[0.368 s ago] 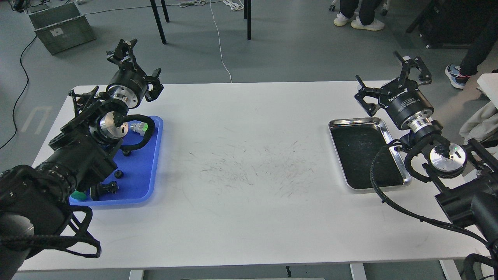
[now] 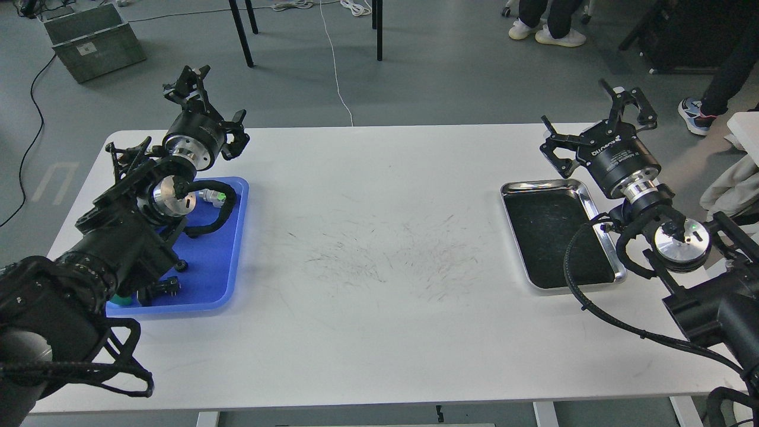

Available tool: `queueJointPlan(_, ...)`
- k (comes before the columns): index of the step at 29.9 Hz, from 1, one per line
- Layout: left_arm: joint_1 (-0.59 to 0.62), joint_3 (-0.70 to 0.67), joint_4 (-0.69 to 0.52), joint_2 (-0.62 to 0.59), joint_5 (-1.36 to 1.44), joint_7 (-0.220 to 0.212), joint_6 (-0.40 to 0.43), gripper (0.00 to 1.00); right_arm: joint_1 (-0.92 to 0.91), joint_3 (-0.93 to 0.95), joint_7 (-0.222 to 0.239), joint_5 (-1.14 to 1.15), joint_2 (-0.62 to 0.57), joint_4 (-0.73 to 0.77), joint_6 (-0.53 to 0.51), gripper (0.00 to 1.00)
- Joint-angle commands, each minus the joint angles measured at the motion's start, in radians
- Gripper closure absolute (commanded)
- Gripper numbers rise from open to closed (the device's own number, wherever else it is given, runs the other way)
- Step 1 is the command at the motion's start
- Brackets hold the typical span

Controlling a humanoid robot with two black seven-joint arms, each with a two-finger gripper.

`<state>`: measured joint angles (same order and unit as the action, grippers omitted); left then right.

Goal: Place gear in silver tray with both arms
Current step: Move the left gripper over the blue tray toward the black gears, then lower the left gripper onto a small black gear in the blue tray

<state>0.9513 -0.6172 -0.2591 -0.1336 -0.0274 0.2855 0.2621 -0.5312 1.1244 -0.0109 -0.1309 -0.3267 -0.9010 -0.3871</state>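
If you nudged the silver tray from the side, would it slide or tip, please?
The silver tray would probably slide: it lies flat and low on the smooth white table. It looks like thin metal and holds nothing, so it is likely light.

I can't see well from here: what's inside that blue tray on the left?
The blue tray holds small black parts and a green piece. The left arm covers much of it, hiding anything beneath.

white table (image 2: 379,332), blue tray (image 2: 213,279) L, silver tray (image 2: 593,201) R
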Motion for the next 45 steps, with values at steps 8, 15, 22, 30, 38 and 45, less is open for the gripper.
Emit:
queueJointPlan(8, -0.003, -0.001, 0.008, -0.001, 0.0, 0.003, -0.001, 0.02, -0.021, -0.014, -0.001, 0.002, 0.005, 0.028, -0.001, 0.01)
queueJointPlan(15, -0.009, 0.01, 0.034, -0.038, 0.009, -0.005, 0.011, 0.02, -0.023, 0.002, -0.001, 0.001, 0.06, 0.05, 0.005, 0.01)
queueJointPlan(22, -0.003, 0.049, 0.026, -0.034, 0.02, 0.006, 0.014, 0.02, -0.016, -0.015, -0.001, 0.0, 0.064, 0.051, -0.001, 0.01)
queueJointPlan(30, 0.061, 0.24, -0.032, -0.081, 0.032, -0.003, 0.019, 0.02, -0.015, -0.014, -0.001, 0.002, 0.058, 0.056, -0.004, 0.01)
queueJointPlan(38, 0.11, 0.412, -0.477, -0.34, 0.362, -0.04, 0.062, 0.02, -0.02, -0.005, -0.001, 0.0, 0.052, 0.054, -0.006, 0.01)
queueJointPlan(45, 0.087, 0.471, -0.899, -0.59, 0.589, -0.138, -0.058, 0.02, -0.01, -0.005, 0.0, 0.0, 0.034, 0.05, -0.007, 0.01)
